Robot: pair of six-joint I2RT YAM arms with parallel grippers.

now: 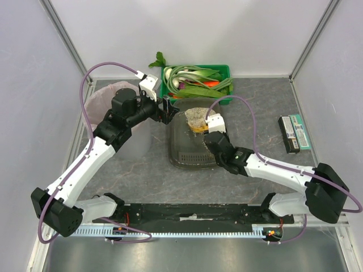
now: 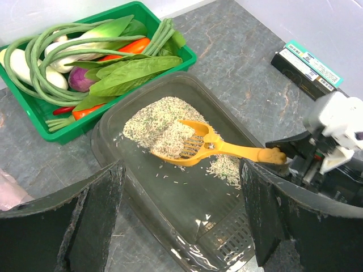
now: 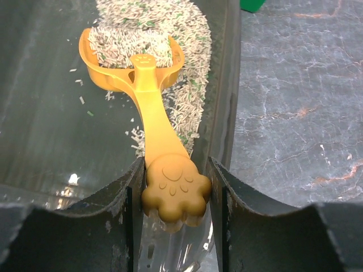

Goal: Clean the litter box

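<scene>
The litter box (image 1: pixel 190 157) is a dark grey tray at the table's middle, with pale litter (image 1: pixel 195 115) heaped at its far end. My right gripper (image 1: pixel 211 126) is shut on the paw-shaped handle end of a yellow slotted scoop (image 1: pixel 198 127). In the right wrist view the gripper (image 3: pixel 174 177) holds the scoop (image 3: pixel 148 102), whose bowl is full of litter (image 3: pixel 153 22). My left gripper (image 1: pixel 167 111) is open and empty at the box's far left corner. In the left wrist view it (image 2: pixel 181 170) spans the tray (image 2: pixel 170 198) and faces the scoop (image 2: pixel 193 145).
A green crate of vegetables (image 1: pixel 195 82) stands just behind the litter box and shows in the left wrist view (image 2: pixel 85 56). A round grey bin with a pink liner (image 1: pixel 108 99) sits at the left under my left arm. Two flat boxes (image 1: pixel 295 133) lie at the right.
</scene>
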